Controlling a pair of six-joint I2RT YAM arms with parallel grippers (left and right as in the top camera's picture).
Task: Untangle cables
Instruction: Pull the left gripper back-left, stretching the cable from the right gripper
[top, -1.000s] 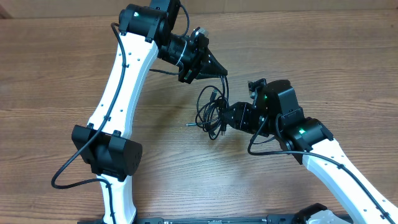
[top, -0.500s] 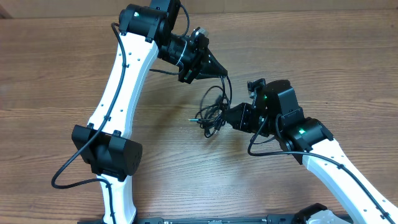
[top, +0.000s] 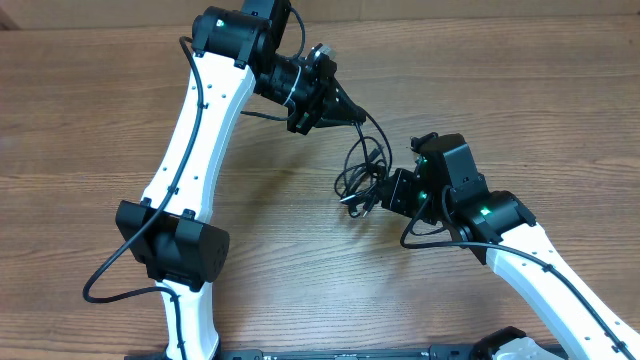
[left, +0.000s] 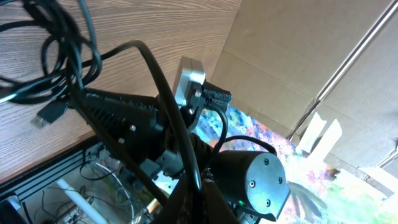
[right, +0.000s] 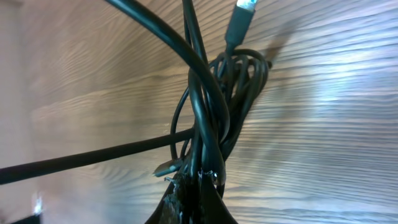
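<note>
Between the just-closed jaws of my right gripper (top: 382, 193) I pinch the cables (top: 358, 172), bundle dragged rightward, left gripper (top: 360, 117) clamped on one strand, so the tangle likely stretches apart.

L hand (top: 361, 118), R hand (top: 377, 196) prob. closed

- Worktop (top: 80, 120): brown wood-grain surface, with pale glare patches in the right wrist view.
- Cardboard panels (left: 280, 56): plain brown, beyond the worktop edge.
- Black rail (top: 350, 354): along the near edge.
</note>
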